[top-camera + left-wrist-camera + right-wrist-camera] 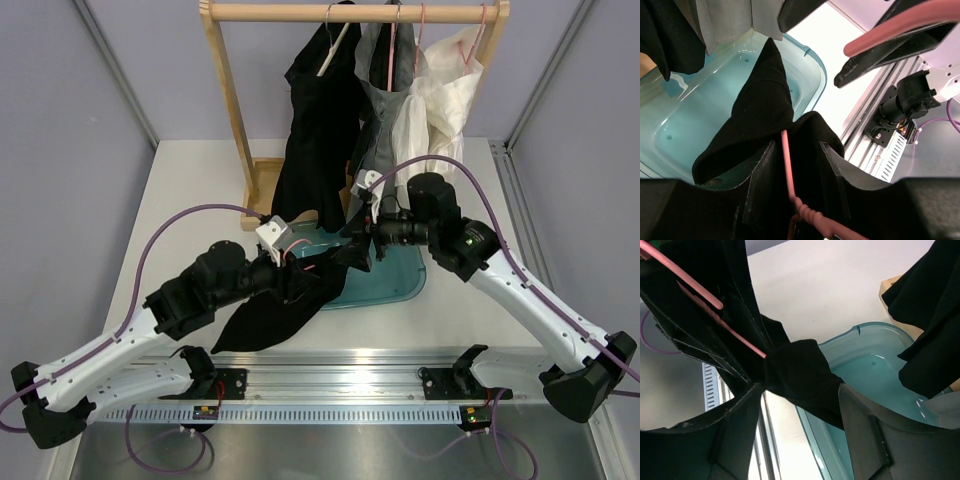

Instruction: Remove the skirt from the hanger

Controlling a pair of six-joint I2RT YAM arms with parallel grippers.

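Left wrist shows our left hand clamping the pink hanger inside the black skirt. Our right hand gapes wide.

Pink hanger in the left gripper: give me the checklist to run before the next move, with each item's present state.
1. Left gripper clamped on the pink hanger: ok.
2. Right gripper gripping the black garment: not ok. The jaws are open and a loose fold lies at the fingertips.
3. Black garment off the hanger: not ok. The pink bar runs into the cloth.
4. Teal tub under the garment: ok.
5. Arms clear of the hanging black clothes on the rack: cannot tell.
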